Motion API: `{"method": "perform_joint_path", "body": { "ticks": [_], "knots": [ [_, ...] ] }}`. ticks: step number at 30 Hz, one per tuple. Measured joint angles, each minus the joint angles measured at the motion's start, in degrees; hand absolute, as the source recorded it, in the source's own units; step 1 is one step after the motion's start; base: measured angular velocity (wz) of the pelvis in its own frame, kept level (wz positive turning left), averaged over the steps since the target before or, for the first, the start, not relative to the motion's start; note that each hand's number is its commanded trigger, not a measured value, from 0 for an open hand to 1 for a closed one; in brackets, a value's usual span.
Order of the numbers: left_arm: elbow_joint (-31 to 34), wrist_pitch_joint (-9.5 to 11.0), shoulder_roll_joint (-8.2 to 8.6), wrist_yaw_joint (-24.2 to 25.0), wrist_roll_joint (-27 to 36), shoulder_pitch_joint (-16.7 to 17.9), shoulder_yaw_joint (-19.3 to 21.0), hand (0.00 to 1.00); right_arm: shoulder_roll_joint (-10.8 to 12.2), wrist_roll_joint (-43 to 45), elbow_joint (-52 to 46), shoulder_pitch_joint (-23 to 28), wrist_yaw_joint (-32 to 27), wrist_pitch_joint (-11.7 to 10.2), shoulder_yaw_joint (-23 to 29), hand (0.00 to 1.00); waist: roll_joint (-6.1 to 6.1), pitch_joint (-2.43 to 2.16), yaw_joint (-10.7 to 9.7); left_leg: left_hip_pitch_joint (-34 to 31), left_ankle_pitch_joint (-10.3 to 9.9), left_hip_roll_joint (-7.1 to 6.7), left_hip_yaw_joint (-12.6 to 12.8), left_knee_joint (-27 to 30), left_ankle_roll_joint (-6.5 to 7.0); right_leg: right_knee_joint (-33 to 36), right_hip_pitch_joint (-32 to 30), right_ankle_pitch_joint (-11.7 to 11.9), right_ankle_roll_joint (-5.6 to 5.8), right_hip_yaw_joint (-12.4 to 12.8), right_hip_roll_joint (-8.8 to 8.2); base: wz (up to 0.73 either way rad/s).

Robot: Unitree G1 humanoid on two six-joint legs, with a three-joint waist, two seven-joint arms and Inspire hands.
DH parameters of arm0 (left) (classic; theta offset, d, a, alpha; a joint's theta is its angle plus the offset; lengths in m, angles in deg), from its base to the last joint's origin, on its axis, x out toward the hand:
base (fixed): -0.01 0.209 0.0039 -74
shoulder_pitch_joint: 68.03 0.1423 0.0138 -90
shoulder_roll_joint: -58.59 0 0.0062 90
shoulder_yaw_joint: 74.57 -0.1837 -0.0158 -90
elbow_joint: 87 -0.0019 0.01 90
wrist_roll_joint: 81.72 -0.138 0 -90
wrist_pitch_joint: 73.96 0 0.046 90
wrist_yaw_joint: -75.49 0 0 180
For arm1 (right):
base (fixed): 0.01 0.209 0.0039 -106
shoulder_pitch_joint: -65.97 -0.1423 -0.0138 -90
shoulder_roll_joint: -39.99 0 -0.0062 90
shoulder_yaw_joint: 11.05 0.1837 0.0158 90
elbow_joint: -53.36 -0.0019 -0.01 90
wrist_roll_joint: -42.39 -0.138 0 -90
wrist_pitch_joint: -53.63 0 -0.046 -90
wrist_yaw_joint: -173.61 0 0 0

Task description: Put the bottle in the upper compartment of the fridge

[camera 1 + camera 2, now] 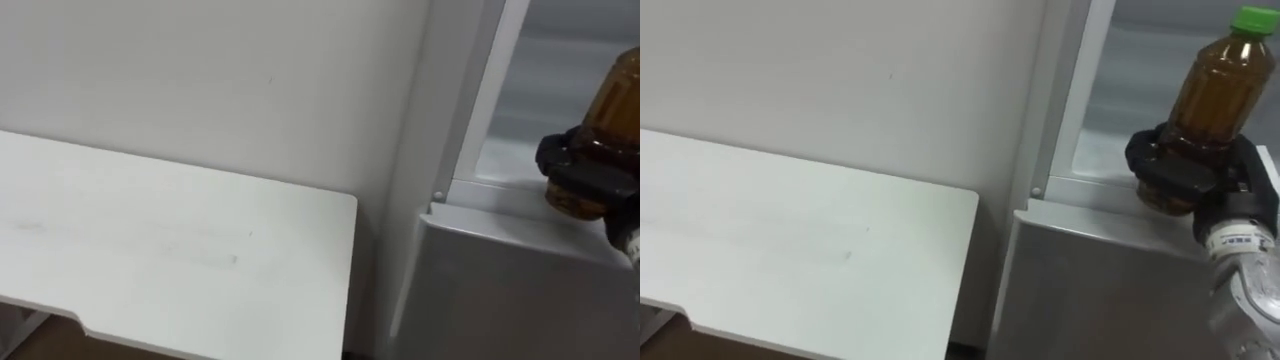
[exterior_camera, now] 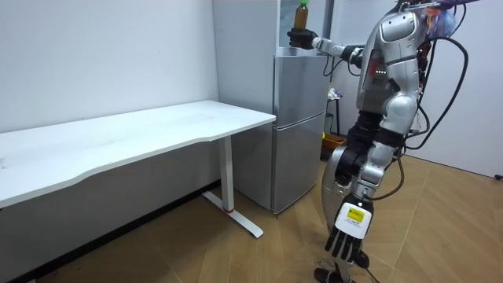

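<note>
A bottle of amber liquid with a green cap stands upright in my right hand, whose dark fingers are curled round its lower part. It is held at the sill of the open upper fridge compartment, just above the grey lower door. In the room view I stand facing the silver fridge with the right arm stretched out, the right hand holding the bottle high. My left hand hangs low beside my leg with straight fingers, holding nothing.
A long white table stands against the wall to the left of the fridge, its end close to the fridge's side. The fridge's white frame edge rises just left of the bottle. Wooden floor lies behind me.
</note>
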Motion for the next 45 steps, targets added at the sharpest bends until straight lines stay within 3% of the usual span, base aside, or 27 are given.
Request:
{"method": "perform_joint_path", "body": {
  "ticks": [14, 17, 19, 21, 25, 31, 35, 41, 45],
  "knots": [
    [3.1, -0.5, -0.52, 2.2, -0.1, 0.1, 2.3, 0.00, -1.7, 1.9, 5.1, -5.3, 0.2, 1.0, -2.4, 1.00, -0.66, -0.13, 2.1, -1.5, 0.0, -0.01, -0.5, 0.4, 0.00, 0.0, -1.2, 0.0, 0.04, -1.6, -0.14, 0.01],
    [3.2, -0.5, -0.71, 2.1, 0.0, 0.2, 3.7, 0.00, -3.6, 1.4, 5.1, -6.2, -0.2, 2.2, -2.5, 1.00, -1.09, -0.34, 2.8, -1.9, 0.0, -0.04, -0.6, 0.3, 0.00, 0.1, -1.6, 0.0, 0.05, -1.7, -0.16, 0.01],
    [3.1, -0.5, -0.86, 1.6, 0.1, 1.3, 4.5, 0.00, -6.1, 1.3, 5.4, -10.5, -1.5, 4.5, -4.9, 1.00, -1.44, -0.32, 2.5, -2.5, 0.0, -0.04, -0.6, 0.5, 0.00, 0.1, -2.2, 0.0, 0.06, -1.9, -0.16, 0.00],
    [3.1, -0.5, -1.32, 1.6, 0.2, 1.9, 4.6, 0.00, -7.9, 0.9, 6.6, -12.6, -1.8, 4.9, -5.7, 1.00, -1.72, -0.32, 2.5, -2.4, 0.0, -0.06, -0.7, 0.6, 0.00, 0.0, -2.0, 0.0, 0.05, -1.9, -0.12, 0.00],
    [3.2, -0.6, -1.60, 1.6, 0.6, 2.1, 4.5, 0.00, -9.5, 0.9, 9.1, -16.7, -2.2, 4.8, -7.4, 1.00, -1.95, -0.29, 2.4, -2.3, 0.0, 0.00, -0.8, 0.6, 0.00, -0.1, -1.8, 0.0, 0.06, -2.3, -0.18, 0.00],
    [2.2, -0.7, -1.75, 1.7, 0.8, 2.1, 4.5, 0.00, -9.6, 1.2, 13.3, -17.9, -2.2, 4.9, -7.5, 1.00, -2.02, -0.16, 2.8, -2.2, 0.0, -0.14, -1.9, 0.7, 0.00, -0.1, -1.1, 0.0, 0.07, -3.1, -0.28, 0.08],
    [2.1, -2.0, -1.72, 1.8, 1.5, 2.1, 4.5, 0.00, -9.6, 1.3, 18.5, -19.5, -1.9, 4.9, -9.2, 1.00, -2.24, -0.04, 3.3, -3.0, 0.0, -0.10, -2.4, 1.1, -0.03, 0.0, -1.3, -0.1, 0.08, -3.3, -0.27, 0.08],
    [2.6, -3.9, -1.72, 1.9, 1.5, 2.1, 4.6, 0.00, -9.6, 2.0, 23.3, -20.0, 0.5, 7.4, -9.3, 1.00, -2.30, -0.08, 4.3, -3.9, 0.0, -0.19, -3.2, 1.5, -0.04, 0.0, -2.0, -0.1, 0.08, -4.6, -0.35, 0.07],
    [2.8, -4.0, -1.76, 1.9, 1.7, 2.2, 4.6, 0.00, -9.6, 2.0, 25.1, -20.0, 1.2, 8.1, -9.2, 1.00, -2.31, -0.08, 4.5, -4.1, 0.0, -0.28, -3.7, 1.6, -0.03, 0.1, -2.0, -0.1, 0.18, -4.6, -0.37, 0.07]
  ]
}}
